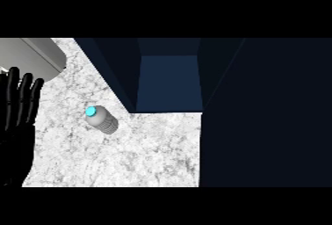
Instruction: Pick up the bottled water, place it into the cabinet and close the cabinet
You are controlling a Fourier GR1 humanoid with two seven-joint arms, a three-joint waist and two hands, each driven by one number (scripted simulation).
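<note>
A clear water bottle (101, 119) with a bright blue cap stands upright on the marble counter (130, 154), left of centre. The dark blue cabinet (170, 81) stands behind it with its inside showing and its door (266, 114) swung open on the right. My left hand (18, 105) rests at the left edge with straight fingers pointing up, well apart from the bottle and holding nothing. My right hand does not show.
A grey appliance (35, 55) sits in the far left corner of the counter. The open cabinet door covers the right part of the view from top to bottom.
</note>
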